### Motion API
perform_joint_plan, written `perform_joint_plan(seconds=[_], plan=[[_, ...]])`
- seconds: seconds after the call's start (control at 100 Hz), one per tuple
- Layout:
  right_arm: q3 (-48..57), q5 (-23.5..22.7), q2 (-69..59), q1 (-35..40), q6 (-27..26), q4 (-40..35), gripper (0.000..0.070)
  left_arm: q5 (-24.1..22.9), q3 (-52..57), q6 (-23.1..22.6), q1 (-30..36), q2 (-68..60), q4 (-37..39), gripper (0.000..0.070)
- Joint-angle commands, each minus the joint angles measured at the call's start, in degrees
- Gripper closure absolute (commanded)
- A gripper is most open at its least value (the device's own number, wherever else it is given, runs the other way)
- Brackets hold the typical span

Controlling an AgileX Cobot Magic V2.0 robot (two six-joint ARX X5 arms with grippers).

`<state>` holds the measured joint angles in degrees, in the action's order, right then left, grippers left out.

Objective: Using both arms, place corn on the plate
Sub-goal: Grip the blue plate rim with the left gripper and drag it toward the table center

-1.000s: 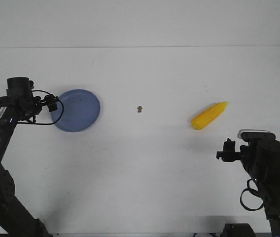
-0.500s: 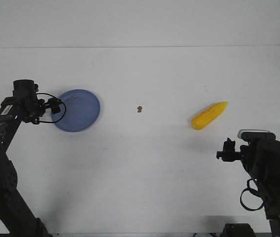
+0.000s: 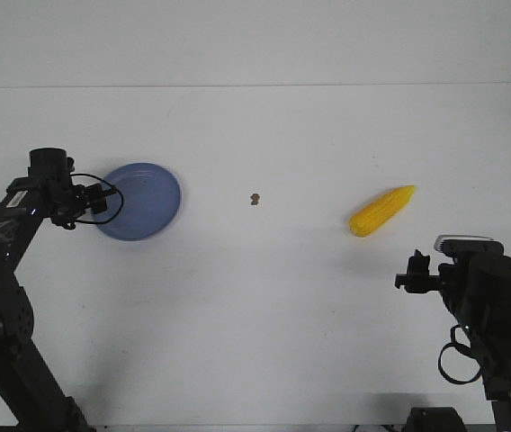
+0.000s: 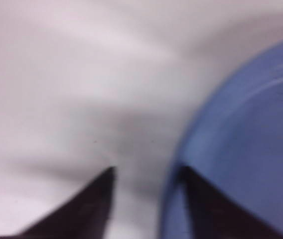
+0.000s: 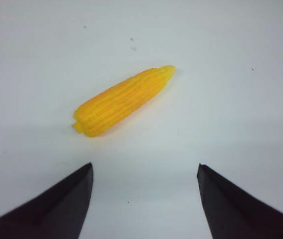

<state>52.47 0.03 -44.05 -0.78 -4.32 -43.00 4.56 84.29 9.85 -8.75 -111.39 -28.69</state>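
Observation:
The yellow corn (image 3: 381, 211) lies on the white table at the right, tip pointing to the far right. It also shows in the right wrist view (image 5: 124, 100). My right gripper (image 3: 408, 274) is open and empty, short of the corn and not touching it (image 5: 145, 167). The blue plate (image 3: 143, 202) lies at the left. My left gripper (image 3: 98, 202) is at its left rim. In the blurred left wrist view the gripper (image 4: 146, 172) is open, one finger over the plate (image 4: 246, 139), the other over the table.
A tiny brown speck (image 3: 255, 199) lies on the table between plate and corn. The table's far edge meets a white wall behind. Black cables hang from both wrists.
My left wrist has moved a little right and nearer, bringing its fingers over the plate's left rim. The right arm and the corn have not moved.

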Motion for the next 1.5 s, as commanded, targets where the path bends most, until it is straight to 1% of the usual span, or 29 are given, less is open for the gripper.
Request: perform_joint_plan(seconds=[0.0, 0.08, 0.2, 0.32, 0.38, 0.56, 0.6, 0.84, 1.06, 1.241, 1.341, 1.491], plan=[[0.9, 0.0, -0.3, 0.1, -0.4, 0.6, 0.0256, 0.1, 1.0, -0.1, -0.2, -1.2, -0.9, 0.0699], [0.9, 0.0, -0.3, 0.1, -0.4, 0.6, 0.0256, 3.0, 1.0, 0.0, -0.3, -1.2, -1.2, 0.0694], [0.9, -0.1, -0.3, 0.1, -0.4, 0.5, 0.0256, 9.9, 1.0, 0.4, -0.8, -1.0, -1.2, 0.0694], [0.9, -0.1, -0.3, 0.1, -0.4, 0.5, 0.0256, 15.5, 1.0, 1.0, -1.2, -0.1, -1.3, 0.0694], [0.9, -0.1, -0.3, 0.1, -0.4, 0.5, 0.0256, 18.7, 1.0, 1.0, -1.3, 1.1, -1.5, 0.0695], [0.9, 0.0, -0.3, 0.1, -0.4, 0.5, 0.0256, 26.3, 1.0, 1.5, -1.2, 6.2, -2.0, 0.0694], [0.9, -0.1, -0.3, 0.1, -0.4, 0.5, 0.0256, 27.5, 1.0, 1.4, -0.9, 7.5, -2.6, 0.0694], [0.9, 0.0, -0.3, 0.1, -0.4, 0.5, 0.0256, 28.1, 0.7, 0.0, 3.2, 13.5, -6.9, 0.0694], [0.9, 0.0, -0.3, 0.1, -0.4, 0.5, 0.0256, 28.5, -0.2, -2.6, 11.7, 14.8, -10.4, 0.0694], [0.9, 0.0, -0.3, 0.1, -0.4, 0.5, 0.0256, 28.5, -3.2, -3.5, 20.5, 14.8, -10.2, 0.0694], [0.9, 0.0, -0.2, 0.1, -0.4, 0.5, 0.0256, 28.5, -5.4, -4.7, 24.9, 14.8, -10.2, 0.0694], [0.9, 0.0, -0.3, 0.1, -0.4, 0.5, 0.0256, 28.5, -9.1, -4.6, 29.4, 14.8, -7.7, 0.0694]])
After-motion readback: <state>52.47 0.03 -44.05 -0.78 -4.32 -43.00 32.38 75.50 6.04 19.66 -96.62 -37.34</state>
